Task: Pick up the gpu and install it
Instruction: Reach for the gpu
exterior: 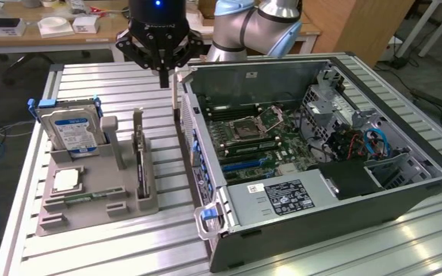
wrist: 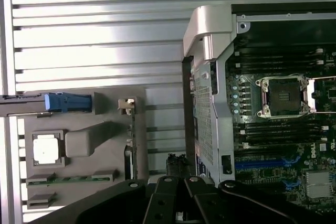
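Exterior view: my gripper [exterior: 163, 80] hangs over the slatted table [exterior: 98, 80] with its fingers pinched together on nothing, and the gpu [exterior: 138, 152] is not yet picked up.
Going left to right: well off to the exterior view's left of the fingers and lower down, a hard drive [exterior: 71, 133] with a blue-white label stands upright in the grey holder [exterior: 90, 217]. A processor chip [exterior: 67, 179] and a memory stick [exterior: 83, 198] lie nearer the camera. The gpu stands on edge in the holder slot closest to the fingers, apart from them. Just right of the fingers I see the open computer case [exterior: 374, 190], its wall between the holder and the motherboard [exterior: 259, 141]. The labels on the drive and the power supply [exterior: 278, 196] carry print I cannot read.
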Available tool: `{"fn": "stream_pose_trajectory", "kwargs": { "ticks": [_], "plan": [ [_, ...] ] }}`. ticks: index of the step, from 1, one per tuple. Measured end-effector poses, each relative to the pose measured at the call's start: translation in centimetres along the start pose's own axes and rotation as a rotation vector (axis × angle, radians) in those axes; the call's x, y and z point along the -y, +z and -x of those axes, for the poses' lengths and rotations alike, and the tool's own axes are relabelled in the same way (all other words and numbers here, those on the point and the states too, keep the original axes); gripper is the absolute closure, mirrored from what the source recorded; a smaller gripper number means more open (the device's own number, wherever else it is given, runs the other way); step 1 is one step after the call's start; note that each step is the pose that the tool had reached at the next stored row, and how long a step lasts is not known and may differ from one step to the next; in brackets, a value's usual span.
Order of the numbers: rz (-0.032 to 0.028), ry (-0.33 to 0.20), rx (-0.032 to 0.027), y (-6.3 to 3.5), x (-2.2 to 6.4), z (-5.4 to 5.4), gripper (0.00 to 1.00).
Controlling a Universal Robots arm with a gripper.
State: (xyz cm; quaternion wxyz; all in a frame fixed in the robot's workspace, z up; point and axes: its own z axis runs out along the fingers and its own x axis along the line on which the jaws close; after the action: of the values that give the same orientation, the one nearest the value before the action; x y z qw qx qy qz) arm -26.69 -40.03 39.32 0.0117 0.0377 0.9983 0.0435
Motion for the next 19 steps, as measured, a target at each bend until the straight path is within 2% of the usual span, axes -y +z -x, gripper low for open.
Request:
{"fn": "stream_pose_trajectory", "kwargs": {
  "ticks": [19],
  "plan": [
    [-0.0001,0.0,-0.0001,-0.06,0.19,-1.9,0.9]
  ]
}}
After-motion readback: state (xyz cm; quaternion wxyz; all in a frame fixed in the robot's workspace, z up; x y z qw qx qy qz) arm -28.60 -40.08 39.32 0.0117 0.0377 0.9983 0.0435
